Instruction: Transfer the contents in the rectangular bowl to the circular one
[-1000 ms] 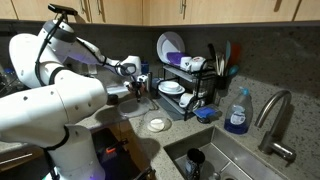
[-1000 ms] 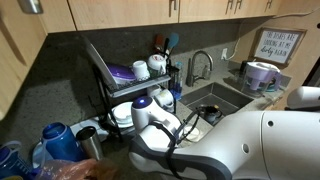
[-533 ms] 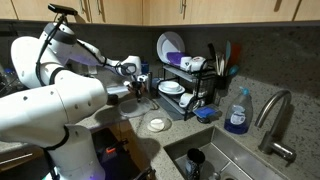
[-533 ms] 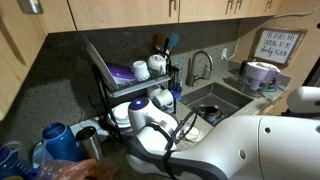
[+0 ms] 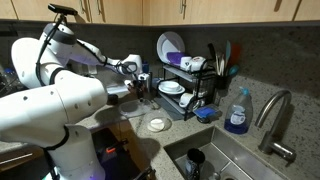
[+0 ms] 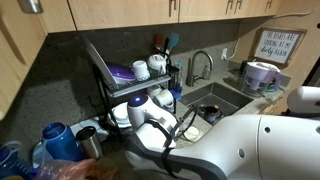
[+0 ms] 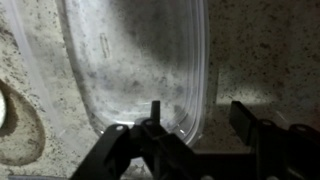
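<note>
The rectangular bowl, translucent plastic with rounded corners, rests upright on the speckled counter and fills most of the wrist view. I make out nothing inside the part that shows. My gripper is open and straddles the bowl's near right wall. One fingertip is inside the rim and the other stands outside it, with a gap on each side of the wall. The circular one sits on the counter in front of the dish rack, and its rim shows at the left edge of the wrist view. In one exterior view the arm hides the jaws.
A dish rack with white dishes stands just behind the work spot, also seen from another side. A sink, a faucet and a blue soap bottle lie beyond. Blue bottles crowd the counter corner.
In an exterior view the white wrist has shifted slightly upward. My gripper has also opened.
</note>
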`<state>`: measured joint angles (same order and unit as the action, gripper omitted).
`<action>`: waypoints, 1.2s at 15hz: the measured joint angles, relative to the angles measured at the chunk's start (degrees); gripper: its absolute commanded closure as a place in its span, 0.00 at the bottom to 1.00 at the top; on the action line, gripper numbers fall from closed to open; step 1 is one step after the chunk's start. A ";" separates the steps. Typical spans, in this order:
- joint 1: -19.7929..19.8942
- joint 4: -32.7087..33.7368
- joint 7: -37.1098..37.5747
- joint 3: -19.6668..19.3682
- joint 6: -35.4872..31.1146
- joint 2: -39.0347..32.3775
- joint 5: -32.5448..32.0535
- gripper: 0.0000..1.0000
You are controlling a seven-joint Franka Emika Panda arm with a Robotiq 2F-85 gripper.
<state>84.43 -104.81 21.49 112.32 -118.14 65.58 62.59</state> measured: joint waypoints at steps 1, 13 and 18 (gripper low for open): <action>-0.06 0.00 0.00 -0.40 0.01 0.00 0.00 0.00; -9.08 -9.27 -7.01 -11.09 -0.12 -2.94 3.03 0.00; -17.32 -18.43 -10.37 -17.91 -0.45 -6.08 3.18 0.00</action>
<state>67.11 -123.24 11.13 94.40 -118.59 59.49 65.77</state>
